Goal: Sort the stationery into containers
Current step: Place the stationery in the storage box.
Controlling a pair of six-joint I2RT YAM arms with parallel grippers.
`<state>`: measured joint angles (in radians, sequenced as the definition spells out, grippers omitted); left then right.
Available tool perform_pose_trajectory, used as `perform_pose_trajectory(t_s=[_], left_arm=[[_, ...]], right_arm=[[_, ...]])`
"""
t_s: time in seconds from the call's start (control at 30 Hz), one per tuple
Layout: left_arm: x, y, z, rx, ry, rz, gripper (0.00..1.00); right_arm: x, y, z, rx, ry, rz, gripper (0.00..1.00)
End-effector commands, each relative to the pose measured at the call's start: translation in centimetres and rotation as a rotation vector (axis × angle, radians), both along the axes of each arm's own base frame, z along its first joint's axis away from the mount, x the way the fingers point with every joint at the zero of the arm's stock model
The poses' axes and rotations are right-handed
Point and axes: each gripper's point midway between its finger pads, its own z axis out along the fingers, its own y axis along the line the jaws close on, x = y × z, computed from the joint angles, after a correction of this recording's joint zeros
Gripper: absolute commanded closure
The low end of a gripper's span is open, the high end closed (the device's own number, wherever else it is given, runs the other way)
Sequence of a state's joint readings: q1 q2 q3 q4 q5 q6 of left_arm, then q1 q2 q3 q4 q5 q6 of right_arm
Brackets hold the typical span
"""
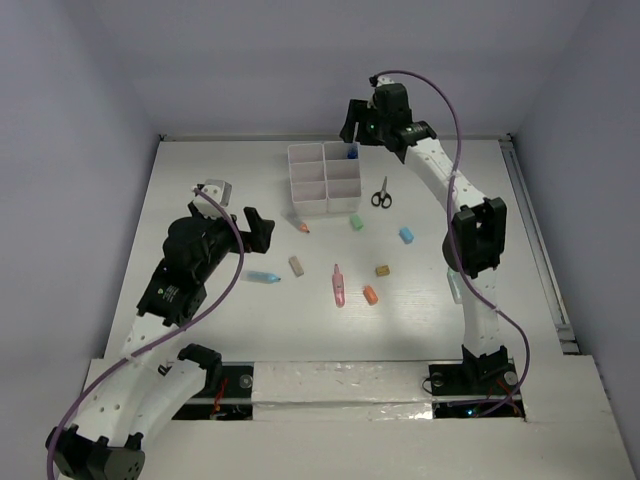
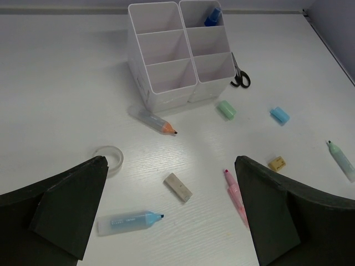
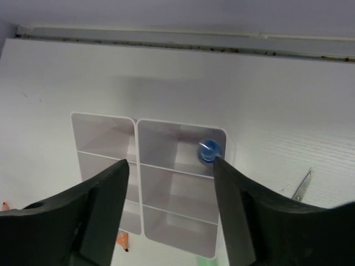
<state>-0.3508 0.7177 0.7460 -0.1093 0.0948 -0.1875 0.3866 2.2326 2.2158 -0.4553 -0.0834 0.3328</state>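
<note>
The right gripper (image 3: 169,163) hovers over the white organiser (image 1: 325,207), which stands near the table's (image 1: 200,180) far edge. Its jaws are parted and grip nothing. The blue-capped bottle (image 3: 209,151) stands below them in the far right compartment.

The left gripper (image 2: 170,160) is spread wide and empty. The light-blue marker (image 2: 130,220) lies toward the table's near left, just under these jaws, so the left arm is the nearer. Its long axis runs from finger to finger, so the wrist probably needs to turn. The white wood-grain top is flat, with the tan eraser (image 2: 177,187) and the clear tape roll close by.
</note>
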Motion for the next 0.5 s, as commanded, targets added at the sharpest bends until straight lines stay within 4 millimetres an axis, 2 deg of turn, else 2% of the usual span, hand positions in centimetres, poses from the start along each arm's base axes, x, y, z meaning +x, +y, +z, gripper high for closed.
perform_pose_trajectory(t_s=[0.0,0.07,0.17,0.2,0.23,0.27,0.3,0.33,0.37,0.4,0.43,0.47], left_arm=[[0.4,-0.3,0.9,-0.009,-0.043,-0.018,0.01],[0.4,-0.5,0.9,-0.011,-0.044,-0.027,0.01],[0.4,-0.6,0.8,-0.011,-0.037,-0.031,0.01],[0.4,-0.6,0.7,-0.010,-0.034,-0.031,0.01],[0.4,-0.6,0.6,-0.009,-0.032,-0.031,0.01],[0.4,-0.6,0.6,-0.008,-0.030,-0.031,0.01],[0.4,-0.6,0.6,-0.009,-0.030,-0.033,0.01],[0.4,-0.6,0.6,-0.008,-0.029,-0.033,0.01],[0.4,-0.6,0.6,-0.008,-0.028,-0.034,0.01],[0.4,-0.6,0.7,-0.010,-0.031,-0.036,0.01],[0.4,-0.6,0.7,-0.009,-0.030,-0.033,0.01],[0.4,-0.6,0.8,-0.011,-0.031,-0.032,0.01]], right_arm=[[0.0,0.4,3.1,0.016,-0.091,0.018,0.28],[-0.2,0.2,3.5,0.009,-0.097,0.020,0.22],[-0.7,-0.6,4.1,-0.013,-0.109,-0.004,0.24],[-0.8,-1.3,3.2,-0.039,-0.097,-0.026,0.35],[-1.3,-1.8,3.8,-0.044,-0.106,-0.038,0.41],[-1.4,-2.5,3.5,-0.050,-0.100,-0.049,0.47],[-1.3,-3.6,3.1,-0.048,-0.095,-0.069,0.62],[-1.9,-4.6,0.6,-0.065,-0.042,-0.082,0.66],[-2.1,-5.5,-0.2,-0.067,-0.022,-0.098,0.67],[-2.2,-6.9,-0.1,-0.057,-0.022,-0.121,0.72],[-2.5,-7.7,-1.0,-0.062,-0.003,-0.132,0.75],[-3.4,-8.6,-3.2,-0.084,0.043,-0.135,0.77]])
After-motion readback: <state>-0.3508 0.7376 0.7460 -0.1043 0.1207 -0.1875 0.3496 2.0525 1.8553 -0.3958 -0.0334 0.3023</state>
